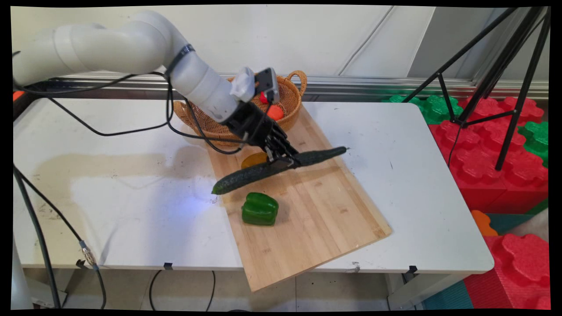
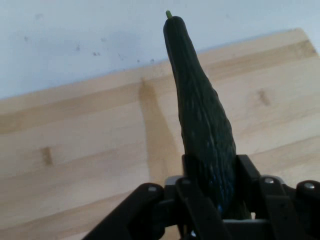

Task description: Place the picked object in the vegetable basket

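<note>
Over the middle of the pale bamboo cutting board (image 1: 316, 210), the black two-finger gripper (image 1: 283, 160) has its fingers (image 2: 247, 172) clamped on a long dark-green cucumber (image 1: 246, 177), gripped at about mid-length. The cucumber runs from 8 o'clock to 2 o'clock across the board, low end hanging past the board's left edge over the white surface (image 1: 131, 210). Its shadow sits offset on the wood, so it looks lifted clear rather than resting. A green bell pepper (image 1: 260, 209) stands on the board at 6 o'clock from the gripper, apart. A yellow-orange round piece (image 1: 253, 160) is just beside the gripper at 9 o'clock. A wicker basket (image 1: 206, 125) with red-orange items (image 1: 275, 112) sits at 11 o'clock.
</note>
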### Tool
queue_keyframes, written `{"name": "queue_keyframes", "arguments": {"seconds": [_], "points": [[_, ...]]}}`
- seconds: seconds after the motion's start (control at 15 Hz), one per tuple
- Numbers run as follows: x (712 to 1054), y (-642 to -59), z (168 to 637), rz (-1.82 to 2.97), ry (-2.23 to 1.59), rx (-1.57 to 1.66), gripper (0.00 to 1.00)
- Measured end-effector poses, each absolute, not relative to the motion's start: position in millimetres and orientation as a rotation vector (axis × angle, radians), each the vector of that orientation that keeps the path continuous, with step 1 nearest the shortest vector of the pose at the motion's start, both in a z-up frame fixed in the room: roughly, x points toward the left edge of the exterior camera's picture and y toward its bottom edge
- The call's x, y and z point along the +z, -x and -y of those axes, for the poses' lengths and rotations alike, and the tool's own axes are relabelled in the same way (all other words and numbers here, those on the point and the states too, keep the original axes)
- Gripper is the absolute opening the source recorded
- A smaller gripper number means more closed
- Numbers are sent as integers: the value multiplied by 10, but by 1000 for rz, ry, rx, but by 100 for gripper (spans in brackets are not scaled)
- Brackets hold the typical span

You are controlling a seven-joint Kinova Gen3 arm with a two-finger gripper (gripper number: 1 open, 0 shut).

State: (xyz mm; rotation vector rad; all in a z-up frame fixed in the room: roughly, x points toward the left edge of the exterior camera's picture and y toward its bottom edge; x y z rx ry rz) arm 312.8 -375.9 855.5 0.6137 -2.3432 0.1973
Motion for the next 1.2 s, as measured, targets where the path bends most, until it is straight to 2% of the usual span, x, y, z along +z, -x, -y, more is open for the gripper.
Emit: {"name": "queue_keyframes", "arguments": {"seconds": [0.67, 1.2], "points": [[9285, -3711, 3512, 2263, -549, 296, 0], [9765, -4338, 3574, 2253, -513, 489, 0]]}}
